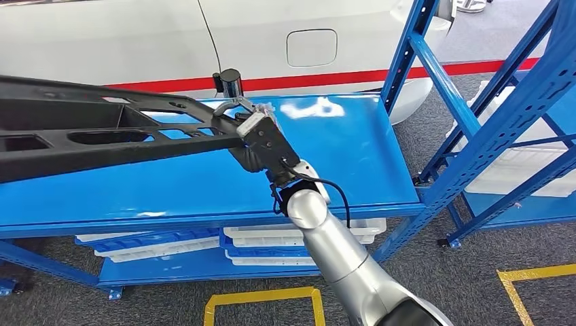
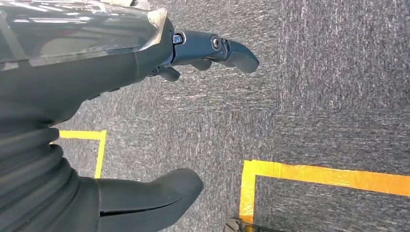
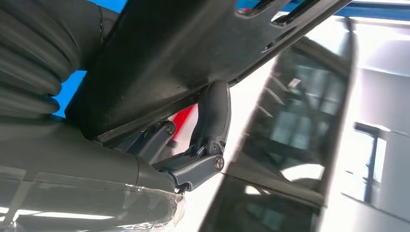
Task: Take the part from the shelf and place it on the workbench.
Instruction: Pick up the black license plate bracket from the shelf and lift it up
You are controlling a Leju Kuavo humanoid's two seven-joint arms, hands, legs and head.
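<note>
One long black part (image 1: 102, 132), pierced with openings, apparently plastic, gripped by right hand (image 1: 261, 139).

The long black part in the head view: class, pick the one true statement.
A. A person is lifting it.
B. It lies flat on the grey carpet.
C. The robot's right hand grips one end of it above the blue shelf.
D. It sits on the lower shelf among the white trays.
C: the right hand grips the end of the black part, which is held above the blue shelf.

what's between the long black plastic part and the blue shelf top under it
Nothing: in the head view the long black plastic part, gripped by the right hand, hangs over a bare stretch of the blue shelf top.
</note>
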